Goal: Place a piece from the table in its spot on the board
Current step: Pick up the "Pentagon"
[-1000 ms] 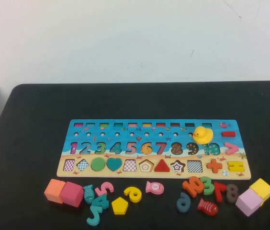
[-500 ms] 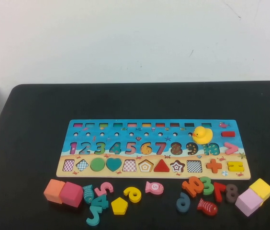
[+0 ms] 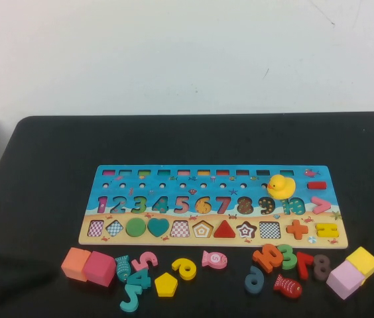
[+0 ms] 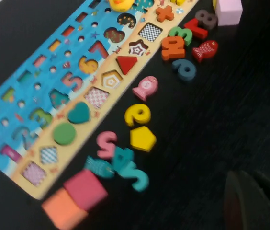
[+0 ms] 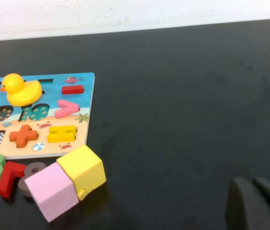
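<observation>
Black table [image 3: 54,152], pale wall behind. Left gripper [image 4: 250,201]: fingers clenched on nothing, hanging at the table's near left edge. Right gripper [image 5: 257,203]: parked off to the right, fingers nearly closed and empty. Yellow pentagon [image 3: 166,285] is lying ungrasped near the board [image 3: 213,173]; its recess [image 3: 202,229] is being left unfilled.

Table [image 3: 54,146]: matt black, faintly grainy under my arms. Board [image 3: 107,235]: wood, pale bare edge, printed satin face. Piece [image 3: 166,285]: painted wood, smooth yellow, low sheen. Place [image 3: 202,229]: printed pale pattern, flat finish. Duck [image 3: 280,186]: glossy yellow, looks plastic or rubber. Cubes [image 5: 68,179]: smooth matt paint. My left gripper [image 4: 250,203], right gripper [image 5: 257,203]: dark matt.
</observation>
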You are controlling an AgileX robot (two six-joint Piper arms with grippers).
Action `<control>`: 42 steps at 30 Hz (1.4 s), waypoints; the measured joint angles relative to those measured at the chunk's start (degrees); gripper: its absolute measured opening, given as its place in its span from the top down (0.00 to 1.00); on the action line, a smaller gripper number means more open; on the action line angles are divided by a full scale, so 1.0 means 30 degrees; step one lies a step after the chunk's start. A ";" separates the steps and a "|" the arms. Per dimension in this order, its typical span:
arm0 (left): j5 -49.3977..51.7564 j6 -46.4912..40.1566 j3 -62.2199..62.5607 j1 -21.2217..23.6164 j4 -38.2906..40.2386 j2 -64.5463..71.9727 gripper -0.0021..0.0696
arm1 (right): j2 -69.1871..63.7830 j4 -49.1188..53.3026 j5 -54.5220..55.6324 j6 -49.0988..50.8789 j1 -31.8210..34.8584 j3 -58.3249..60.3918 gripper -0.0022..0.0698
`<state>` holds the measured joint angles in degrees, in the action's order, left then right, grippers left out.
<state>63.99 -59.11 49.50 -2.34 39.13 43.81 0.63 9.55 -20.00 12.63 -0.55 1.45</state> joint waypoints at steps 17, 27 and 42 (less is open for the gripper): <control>-0.1423 0.1207 0.5301 -0.8968 -1.0062 1.1700 0.44 | 0.0000 0.0000 0.0000 0.0000 0.0000 0.0000 0.94; -0.4641 0.1440 0.5371 -1.1559 -1.1479 1.6817 0.27 | 0.0000 0.0000 0.0000 0.0000 0.0000 0.0000 0.94; -0.7669 0.1745 0.5411 -1.1559 -1.1905 2.0763 0.26 | 0.0000 0.0000 0.0000 0.0000 0.0000 0.0000 0.94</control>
<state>40.98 -53.87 65.74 -37.02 3.41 106.09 0.63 9.55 -20.00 12.63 -0.55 1.45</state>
